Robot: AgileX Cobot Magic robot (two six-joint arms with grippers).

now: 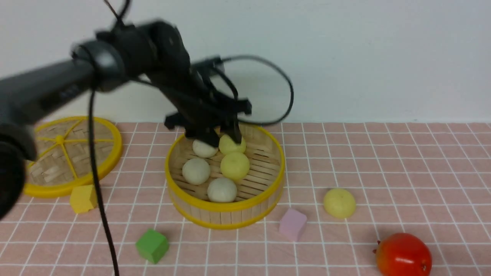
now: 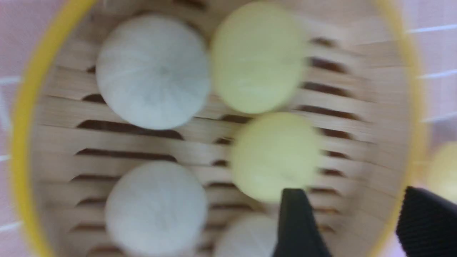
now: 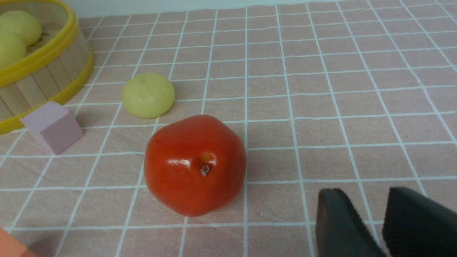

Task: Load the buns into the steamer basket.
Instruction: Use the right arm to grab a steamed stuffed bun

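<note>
A pink gridded cloth (image 1: 402, 161) covers the table. The left arm (image 1: 126, 57) stretches over it from the left. The left gripper (image 1: 222, 138) hangs over the far side of the basket (image 1: 226, 209), its jaws apart and empty, just above a yellow bun.

The basket stands upright mid-cloth. The lid (image 1: 69, 153) lies well to its left, spokes up. The red fruit (image 1: 403, 255) sits alone at the near right.

Five buns (image 1: 196, 171) lie on the basket's slatted floor. Three are white, one at the far side (image 1: 204, 148), one at the left and one at the near side (image 1: 222, 189). Two are yellow, side by side toward the right (image 1: 232, 145) (image 1: 234, 165). The sixth bun (image 1: 339, 202), also yellow, lies on the cloth to the right of the basket.

The pink cube (image 1: 292, 224) sits between that bun and the basket. The yellow cube (image 1: 82, 198) sits just beside the lid's near rim, and the green cube (image 1: 152, 245) lies nearer still.

The right gripper (image 3: 367, 192) shows only in its wrist view, low over the cloth near the red fruit. A narrow gap parts its fingers (image 3: 339, 225), and nothing is in it.
</note>
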